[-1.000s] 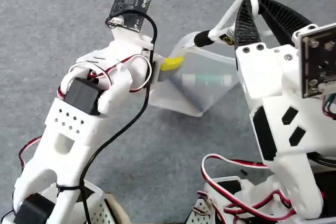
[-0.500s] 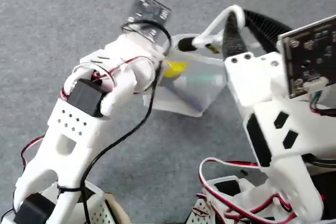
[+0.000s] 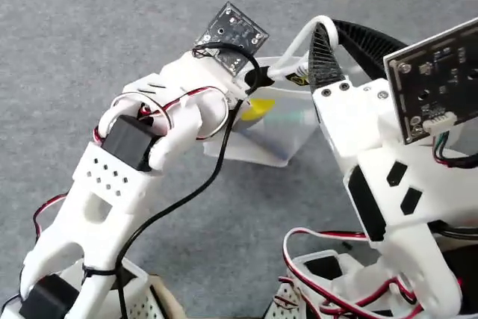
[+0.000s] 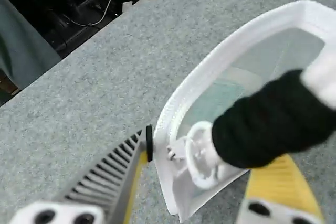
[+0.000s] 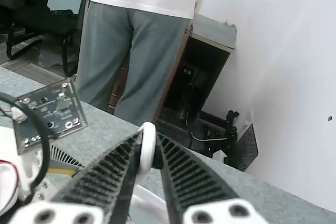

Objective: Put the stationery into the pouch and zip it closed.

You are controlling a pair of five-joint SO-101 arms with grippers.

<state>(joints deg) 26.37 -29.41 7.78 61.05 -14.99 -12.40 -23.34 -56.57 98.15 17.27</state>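
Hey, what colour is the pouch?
The pouch is translucent white, best seen in the left wrist view.

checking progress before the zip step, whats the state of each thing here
pouch: mouth open, unzipped
stationery: inside the pouch
zip pull loop: pinched in right hand
left hand: open around pouch end
right hand: shut on zip pull loop

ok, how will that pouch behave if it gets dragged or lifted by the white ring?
Probably floppy: the pouch is thin see-through film, and its rim bows instead of lying straight. Likely light for its size, as it looks mostly hollow. So it may slide on the table if the right gripper tugs the ring, unless its end is held.
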